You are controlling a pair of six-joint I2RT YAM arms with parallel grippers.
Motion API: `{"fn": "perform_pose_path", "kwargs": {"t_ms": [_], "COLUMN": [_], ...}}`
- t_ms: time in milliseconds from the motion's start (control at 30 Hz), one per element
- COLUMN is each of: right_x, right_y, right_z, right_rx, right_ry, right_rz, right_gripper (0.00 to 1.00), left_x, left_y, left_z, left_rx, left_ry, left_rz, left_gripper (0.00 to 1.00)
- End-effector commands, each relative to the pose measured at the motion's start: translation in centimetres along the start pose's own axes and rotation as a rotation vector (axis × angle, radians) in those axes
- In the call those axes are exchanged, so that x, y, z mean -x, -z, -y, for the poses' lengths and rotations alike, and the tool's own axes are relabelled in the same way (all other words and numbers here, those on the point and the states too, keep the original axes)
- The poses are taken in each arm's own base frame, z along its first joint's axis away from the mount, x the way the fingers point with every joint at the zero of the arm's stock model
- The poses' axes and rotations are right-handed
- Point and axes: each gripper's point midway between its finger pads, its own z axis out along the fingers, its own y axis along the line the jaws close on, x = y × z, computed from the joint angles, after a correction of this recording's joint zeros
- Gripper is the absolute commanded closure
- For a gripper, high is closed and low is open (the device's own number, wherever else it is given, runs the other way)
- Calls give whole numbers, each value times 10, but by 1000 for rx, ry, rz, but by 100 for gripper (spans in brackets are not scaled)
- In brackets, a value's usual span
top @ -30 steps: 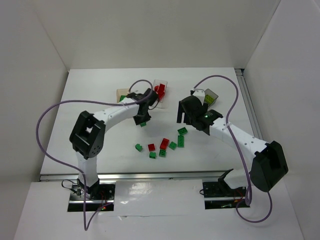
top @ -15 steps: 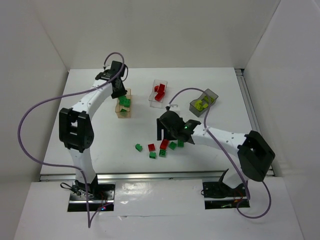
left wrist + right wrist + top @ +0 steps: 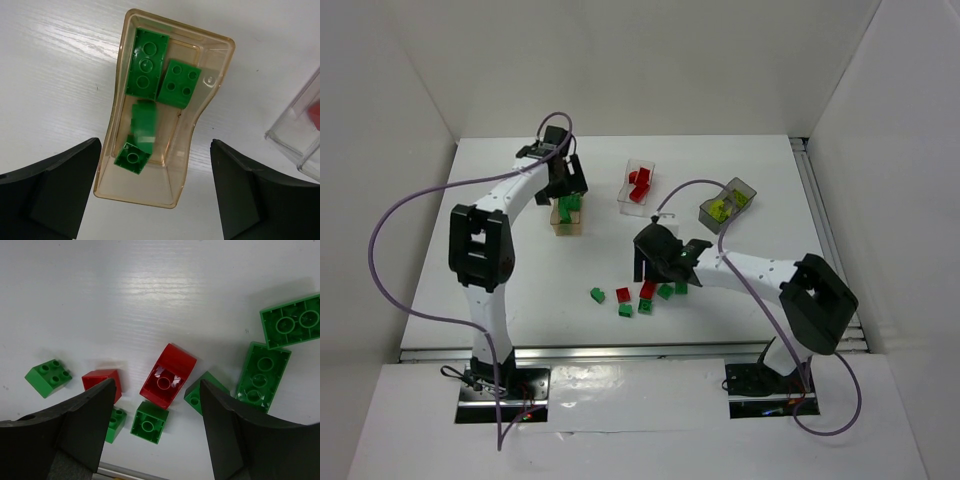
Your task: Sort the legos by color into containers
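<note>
Directly under spread left gripper [image 3: 156,192]: glossy tan box [image 3: 181,52]; green bricks [image 3: 145,62], one blurred, maybe airborne.
Right gripper [image 3: 157,417]: spread over red brick [image 3: 167,375].

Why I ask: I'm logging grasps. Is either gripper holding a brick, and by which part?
Nothing is held. The left gripper is open above the tan container; the right gripper is open above a red brick.

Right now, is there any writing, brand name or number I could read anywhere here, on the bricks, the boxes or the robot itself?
None: no word, number or sign can be read in any of the three views.
The green bricks in the tan box show plain studs; any embossing is too small to make out.
The loose red brick shows no lettering.
The right pincer's fingers are plain black, with no label.
</note>
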Motion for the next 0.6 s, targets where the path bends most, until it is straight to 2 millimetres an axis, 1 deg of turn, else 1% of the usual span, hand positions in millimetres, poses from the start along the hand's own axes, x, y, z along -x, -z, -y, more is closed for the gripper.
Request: {"fn": "perform_pose_path", "kwargs": {"t_ms": [0,67,100,133,167,200,267,300,367,400,433,467,500,567], "right_x": [-2,-5,-6,-11,-11,-12,-13,-19,-21,-24,-24,-25,-22,-26], "right_y": [-5,-8,-9,-12,-12,-15,-16,-19,-22,-25,-26,-29,-29,-35], "right_z": [-9,-8,-7,-8,-9,-6,-6,-7,-8,-7,-13,-12,-15,-14], "right_rx": [8,-6,-13,-16,-17,-31,-38,-41,-38,-44,-33,-36,-30,-42], "right_ry": [6,12,15,26,15,19,21,34,35,47,52,64,61,75], "right_rz": [-13,-27,-34,-45,-45,-46,-52,-64,-74,-80,-76,-79,-73,-85], "right_gripper": [26,26,26,26,26,26,26,26,26,28,30,31,31,37], "left_x": [21,14,19,16,15,16,12,12,11,11,12,12,10,7], "left_y": [45,58,74,79,83,94,98,103,106,106,106,106,107,104], "left_z": [15,26,30,32,32,36,34,37,36,36,34,34,32,31], "left_rx": [-108,-135,-159,-166,-176,-194,-201,-211,-216,-216,-207,-206,-206,-200], "left_ry": [-10,-44,-44,-51,-51,-56,-66,-71,-69,-69,-68,-77,-77,-80], "left_rz": [82,96,125,127,126,144,141,147,156,156,161,162,161,152], "left_gripper": [0,0,0,0,0,0,0,0,0,0,0,0,0,0]}}
